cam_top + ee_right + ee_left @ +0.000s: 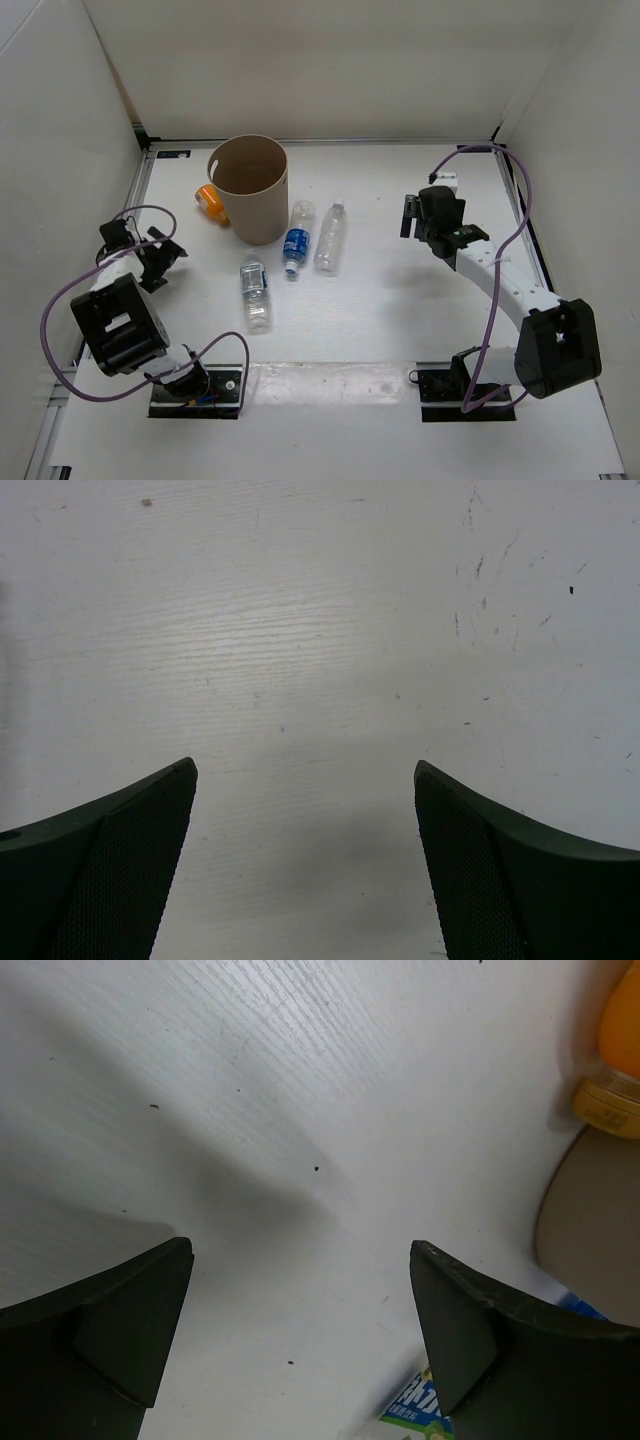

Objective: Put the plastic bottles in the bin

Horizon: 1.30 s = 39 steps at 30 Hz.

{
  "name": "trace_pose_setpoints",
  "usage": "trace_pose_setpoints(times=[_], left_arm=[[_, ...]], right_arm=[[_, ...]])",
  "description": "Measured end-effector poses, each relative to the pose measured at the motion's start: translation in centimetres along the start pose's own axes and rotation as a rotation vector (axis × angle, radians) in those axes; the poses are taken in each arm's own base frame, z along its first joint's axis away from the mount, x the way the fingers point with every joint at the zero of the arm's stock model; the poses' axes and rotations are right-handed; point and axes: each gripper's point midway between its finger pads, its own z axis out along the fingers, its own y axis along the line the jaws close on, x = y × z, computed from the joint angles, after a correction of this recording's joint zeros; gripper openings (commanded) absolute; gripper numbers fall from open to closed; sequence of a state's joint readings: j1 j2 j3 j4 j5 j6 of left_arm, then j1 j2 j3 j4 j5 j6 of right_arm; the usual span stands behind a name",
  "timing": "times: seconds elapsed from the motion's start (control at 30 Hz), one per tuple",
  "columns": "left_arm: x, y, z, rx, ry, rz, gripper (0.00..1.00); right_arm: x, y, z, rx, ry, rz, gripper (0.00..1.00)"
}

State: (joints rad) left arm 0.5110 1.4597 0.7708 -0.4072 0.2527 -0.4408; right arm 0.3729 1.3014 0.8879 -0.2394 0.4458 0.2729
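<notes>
The tan bin (262, 215) stands upright at the back left of the table. The orange bottle (212, 203) lies against its left side. A blue-labelled clear bottle (296, 240) and a plain clear bottle (330, 238) lie side by side right of the bin. A small-labelled clear bottle (255, 292) lies in front of it. My left gripper (165, 255) is open and empty, left of the bottles. The left wrist view shows my left gripper (300, 1247), the orange bottle (620, 1050), the bin's wall (590, 1220) and a bottle label (420, 1410). My right gripper (415, 218) is open and empty over bare table, as the right wrist view shows (305, 766).
White walls enclose the table on the left, back and right. Purple cables loop around both arms. The arm bases (195, 385) sit at the near edge.
</notes>
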Motion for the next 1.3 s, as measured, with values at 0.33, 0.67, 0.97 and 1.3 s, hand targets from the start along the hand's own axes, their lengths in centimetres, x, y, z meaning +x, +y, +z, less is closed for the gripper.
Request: trace_pose_setpoints(times=[0.33, 0.67, 0.97, 1.3], left_arm=[[-1.1, -3.2, -6.4, 0.019, -0.177, 0.078, 1.0], [-6.7, -7.0, -19.6, 0.042, -0.481, 0.026, 1.0], [-5.6, -1.3, -17.1, -0.306, -0.325, -0.162, 1.0], [-3.1, -2.5, -12.0, -0.175, -0.075, -0.126, 0.94]], right_arm=[[0.0, -0.1, 0.0, 0.005, 0.001, 0.005, 0.9], [0.1, -0.2, 0.0, 0.011, 0.002, 0.007, 0.9], [0.1, -0.2, 0.0, 0.013, 0.003, 0.006, 0.9], [0.1, -0.3, -0.1, 0.016, 0.011, 0.002, 0.9]])
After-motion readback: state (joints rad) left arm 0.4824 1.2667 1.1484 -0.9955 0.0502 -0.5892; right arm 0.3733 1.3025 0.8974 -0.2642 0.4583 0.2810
